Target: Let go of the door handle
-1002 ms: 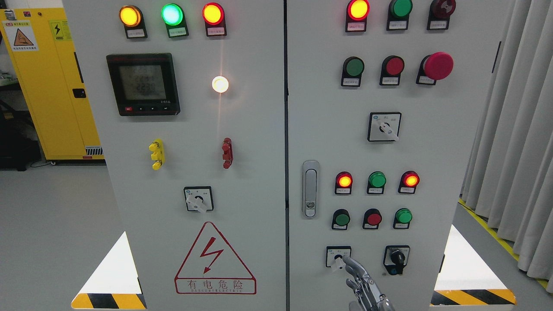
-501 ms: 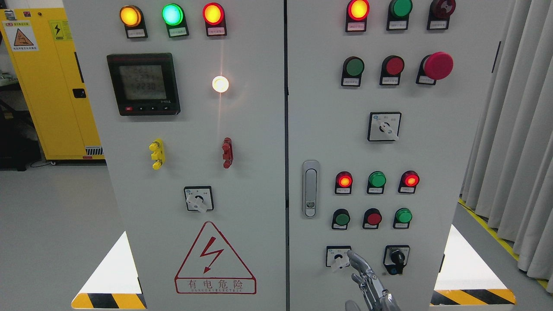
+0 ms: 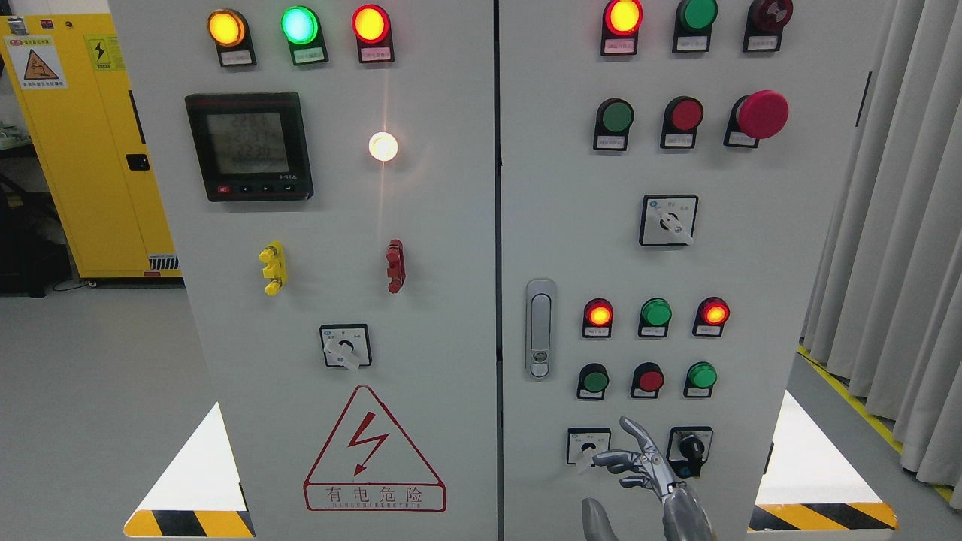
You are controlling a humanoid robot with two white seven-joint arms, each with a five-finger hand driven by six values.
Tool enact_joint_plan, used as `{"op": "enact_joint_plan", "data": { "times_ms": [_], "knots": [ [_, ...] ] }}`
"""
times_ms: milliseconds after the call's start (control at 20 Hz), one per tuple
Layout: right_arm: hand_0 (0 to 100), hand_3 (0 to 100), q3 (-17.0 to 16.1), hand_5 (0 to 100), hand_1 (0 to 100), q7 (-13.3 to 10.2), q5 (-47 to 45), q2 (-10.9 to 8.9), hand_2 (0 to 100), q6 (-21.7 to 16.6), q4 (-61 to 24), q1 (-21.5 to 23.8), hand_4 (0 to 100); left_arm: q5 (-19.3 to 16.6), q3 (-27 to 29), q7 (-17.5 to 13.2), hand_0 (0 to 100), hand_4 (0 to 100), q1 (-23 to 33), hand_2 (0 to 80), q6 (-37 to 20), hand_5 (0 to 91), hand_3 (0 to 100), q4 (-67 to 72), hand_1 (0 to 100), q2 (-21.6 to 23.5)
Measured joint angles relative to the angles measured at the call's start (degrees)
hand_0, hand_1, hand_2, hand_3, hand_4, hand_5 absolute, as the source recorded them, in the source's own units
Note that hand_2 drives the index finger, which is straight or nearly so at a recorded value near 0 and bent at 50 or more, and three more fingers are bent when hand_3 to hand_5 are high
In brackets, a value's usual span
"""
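Observation:
The silver door handle (image 3: 539, 328) sits upright on the left edge of the right cabinet door (image 3: 751, 263), with nothing touching it. My right hand (image 3: 635, 460) comes up from the bottom edge, below and to the right of the handle. Its index finger is extended while the others curl in, and it holds nothing. One fingertip points left at the white knob of a small rotary switch (image 3: 588, 448); whether it touches the knob I cannot tell. The left arm is out of view.
Lamps and push buttons (image 3: 656, 312) fill the right door, with a black selector switch (image 3: 690, 448) just right of my hand. The left door (image 3: 338, 263) carries a meter (image 3: 249, 146) and a red warning triangle (image 3: 373, 451). A yellow cabinet (image 3: 83, 150) stands far left, curtains (image 3: 894, 263) right.
My right hand has turned and shifted slightly right. Its fingers, bunched and pointing at the rotary switch before, are now curling in, except the extended index finger. The door handle has not moved.

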Motion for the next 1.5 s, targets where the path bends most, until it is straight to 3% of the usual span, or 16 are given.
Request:
{"op": "enact_joint_plan", "data": {
  "times_ms": [451,651,852,1503],
  "knots": [
    [48,100,2.3,100,40,-4.8,23.7,0.12,0,0.5,1.6,-3.8,100,0.0,0.0,0.0,12,0,0.0,0.0,0.0,0.0,0,0.0,56,0.0],
    [48,100,3.3,100,40,-5.7,30.9,0.18,0,2.5,2.6,-4.8,100,0.0,0.0,0.0,12,0,0.0,0.0,0.0,0.0,0,0.0,56,0.0],
    [48,100,4.5,100,40,-6.7,35.1,0.22,0,5.2,3.7,-6.2,100,0.0,0.0,0.0,12,0,0.0,0.0,0.0,0.0,0,0.0,56,0.0],
    [48,100,7.0,100,39,-7.5,41.8,0.32,0,7.6,7.8,-11.3,100,0.0,0.0,0.0,12,0,0.0,0.0,0.0,0.0,0,0.0,56,0.0]
  ]
}}
